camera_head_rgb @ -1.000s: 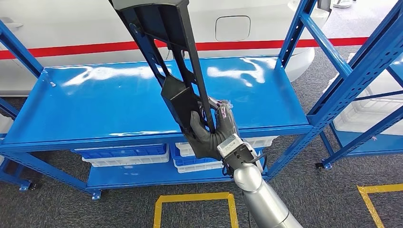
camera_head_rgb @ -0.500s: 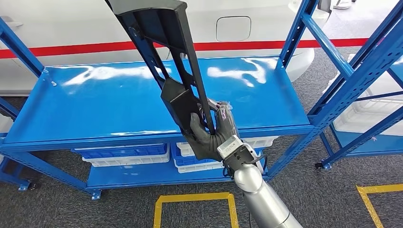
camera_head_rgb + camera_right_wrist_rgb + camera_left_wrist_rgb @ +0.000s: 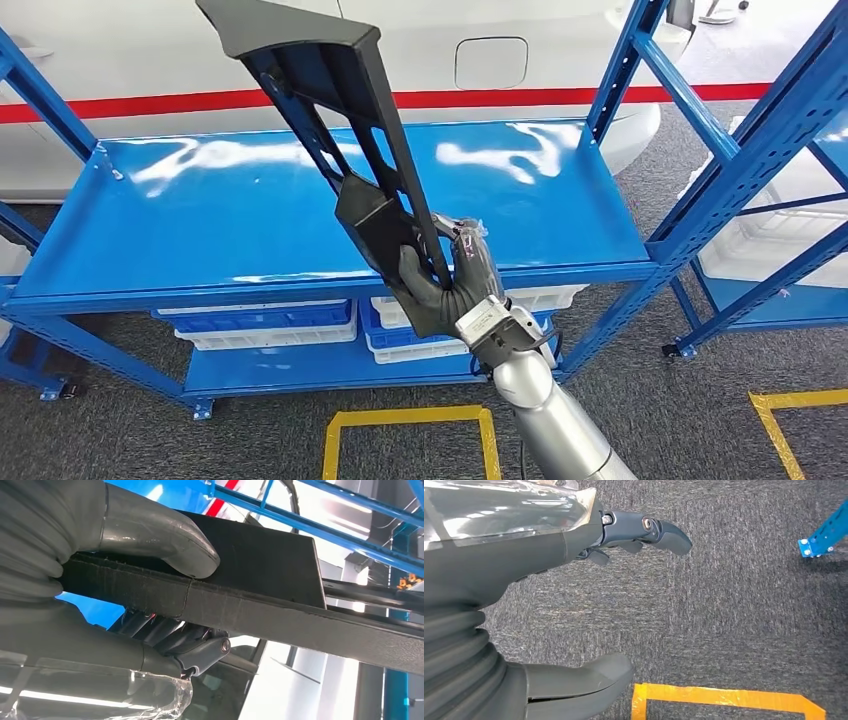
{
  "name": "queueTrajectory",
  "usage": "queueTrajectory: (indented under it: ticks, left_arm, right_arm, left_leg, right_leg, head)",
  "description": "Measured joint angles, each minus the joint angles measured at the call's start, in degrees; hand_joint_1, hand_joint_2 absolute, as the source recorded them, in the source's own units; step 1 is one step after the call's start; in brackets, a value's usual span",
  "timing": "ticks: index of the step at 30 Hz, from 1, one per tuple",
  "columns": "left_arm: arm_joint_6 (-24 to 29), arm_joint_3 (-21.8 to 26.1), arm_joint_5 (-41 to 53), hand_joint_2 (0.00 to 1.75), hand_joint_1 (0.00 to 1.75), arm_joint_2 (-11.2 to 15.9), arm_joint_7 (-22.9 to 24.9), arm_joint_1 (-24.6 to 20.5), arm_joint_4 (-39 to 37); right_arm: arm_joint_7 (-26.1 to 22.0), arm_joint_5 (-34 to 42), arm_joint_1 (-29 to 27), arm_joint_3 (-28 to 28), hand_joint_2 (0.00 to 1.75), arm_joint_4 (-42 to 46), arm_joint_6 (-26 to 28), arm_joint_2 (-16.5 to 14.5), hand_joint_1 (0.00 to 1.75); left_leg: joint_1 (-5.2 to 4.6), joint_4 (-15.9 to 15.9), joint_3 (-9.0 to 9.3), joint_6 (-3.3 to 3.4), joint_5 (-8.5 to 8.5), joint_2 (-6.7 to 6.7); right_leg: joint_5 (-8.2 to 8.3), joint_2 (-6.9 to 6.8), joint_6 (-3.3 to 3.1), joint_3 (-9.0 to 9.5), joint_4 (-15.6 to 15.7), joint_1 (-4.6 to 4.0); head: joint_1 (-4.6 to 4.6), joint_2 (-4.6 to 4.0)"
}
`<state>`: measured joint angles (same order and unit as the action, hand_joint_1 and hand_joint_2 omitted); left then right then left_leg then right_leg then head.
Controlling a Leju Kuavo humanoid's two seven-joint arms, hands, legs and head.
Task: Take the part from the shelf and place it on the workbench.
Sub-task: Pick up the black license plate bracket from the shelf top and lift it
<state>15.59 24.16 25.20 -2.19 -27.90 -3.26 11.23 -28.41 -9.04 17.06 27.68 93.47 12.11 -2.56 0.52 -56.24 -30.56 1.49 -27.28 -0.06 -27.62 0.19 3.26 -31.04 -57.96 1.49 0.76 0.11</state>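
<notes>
Right arm (image 3: 545, 410) enters from near right, silver forearm angled up and leftward; right hand (image 3: 445, 285) sits just above the near edge of the blue shelf top (image 3: 200, 215), dark fingers wrapped around the lower end of the part (image 3: 345, 130); right wrist view confirms the clasp: thumb (image 3: 165, 540) pressed on one face of the flat black bar, fingers (image 3: 165, 632) curled under the opposite face; part is one long black frame-like piece with open slots, held off the shelf surface, tilted so its far end leans up and to the left, broad cap at that top end; left hand (image 3: 549, 595) hangs over grey carpet (image 3: 749, 610), thumb and fingers apart, nothing between them, so released; count: one part, one blue shelf unit in front with a glossy top deck, white and blue bins (image 3: 265, 330) visible on its lower level, a second blue rack (image 3: 760, 170) at right holding a pale bin; two yellow tape outlines (image 3: 410, 425) on near floor; white panel with one red stripe (image 3: 520, 97) beyond the shelf.
</notes>
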Motion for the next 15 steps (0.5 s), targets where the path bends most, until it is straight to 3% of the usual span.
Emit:
queueTrajectory:
  ticks: [2, 4, 6, 8, 9, 10, 11, 13, 15]
  left_arm:
    - [0.02, 0.01, 0.00, 1.75, 0.00, 0.06, 0.01, -0.04, -0.01]
    - [0.02, 0.00, 0.01, 1.75, 0.00, 0.07, 0.01, -0.02, -0.02]
    - [0.03, 0.00, 0.02, 1.75, 0.00, 0.09, 0.01, -0.03, -0.02]
    - [0.04, 0.01, 0.02, 1.75, 0.00, 0.14, 0.01, -0.03, -0.02]
    - [0.05, 0.01, 0.02, 1.75, 0.00, 0.15, 0.01, -0.01, -0.02]
    - [0.05, 0.01, 0.02, 1.75, 0.00, 0.14, 0.01, -0.01, -0.02]
    - [0.05, 0.01, 0.03, 1.75, 0.00, 0.14, 0.01, -0.01, -0.02]
    - [0.05, 0.01, 0.05, 1.75, 0.00, 0.19, 0.01, -0.07, -0.01]
    - [0.06, 0.01, 0.19, 1.75, 0.00, 0.30, 0.02, -0.17, 0.01]
  right_arm:
    - [-0.11, -0.23, 0.06, 0.13, 1.75, 0.00, -0.09, -0.09, 1.75]
    - [-0.15, -0.35, 0.19, 0.26, 1.75, -0.01, -0.10, -0.23, 1.75]
    - [-0.16, -0.42, 0.28, 0.39, 1.75, -0.01, -0.11, -0.40, 1.75]
    - [-0.16, -0.48, 0.26, 0.46, 1.75, -0.01, -0.11, -0.51, 1.75]
    - [-0.16, -0.52, 0.24, 0.49, 1.75, -0.01, -0.11, -0.52, 1.75]
    - [-0.16, -0.57, 0.22, 0.51, 1.75, -0.02, -0.11, -0.52, 1.75]
    - [-0.16, -0.65, 0.20, 0.51, 1.75, -0.02, -0.11, -0.54, 1.75]
    - [-0.16, -0.80, 0.20, 0.52, 1.75, -0.02, -0.11, -0.60, 1.75]
    - [-0.14, -0.98, 0.22, 0.51, 1.75, -0.01, -0.11, -0.73, 1.75]
  left_leg:
    - [-0.05, -0.45, -0.42, -0.57, 0.10, -0.11]
    - [0.17, -1.34, -1.06, -1.10, -0.79, -0.12]
    - [0.37, -5.58, -2.85, -1.63, -4.34, -0.10]
    - [0.43, -13.01, -5.68, -1.99, -8.69, -0.10]
    - [0.45, -15.87, -6.63, -2.06, -9.79, -0.10]
    - [0.46, -16.85, -6.68, -2.01, -9.70, -0.10]
    - [0.46, -15.49, -5.54, -1.84, -8.45, -0.10]
    - [0.40, -8.07, -0.88, -1.18, -5.06, -0.13]
    - [0.10, -1.61, 2.86, -0.62, -3.54, -0.20]
  right_leg:
    - [-0.05, 0.21, -0.71, -0.24, 0.17, -0.28]
    - [0.21, 0.16, -1.57, -0.70, 0.25, 0.03]
    - [0.75, 0.06, -2.61, -1.24, 0.41, 0.19]
    - [1.17, -0.07, -3.31, -1.98, 0.36, -0.11]
    - [1.38, -0.14, -3.51, -2.35, 0.30, -0.26]
    - [1.58, -0.17, -3.63, -2.68, 0.22, -0.38]
    - [1.76, -0.17, -3.63, -2.94, 0.13, -0.48]
    - [2.11, -0.15, -3.47, -3.21, 0.03, -0.65]
    - [2.59, -0.16, -2.94, -3.39, 0.02, -0.84]
  head:
    - [-0.05, 0.00]
    - [-0.08, 0.00]
    - [-0.11, 0.00]
    - [-0.14, 0.00]
    - [-0.14, 0.00]
    - [-0.15, 0.00]
    - [-0.14, 0.00]
    - [-0.14, 0.00]
    - [-0.11, 0.00]
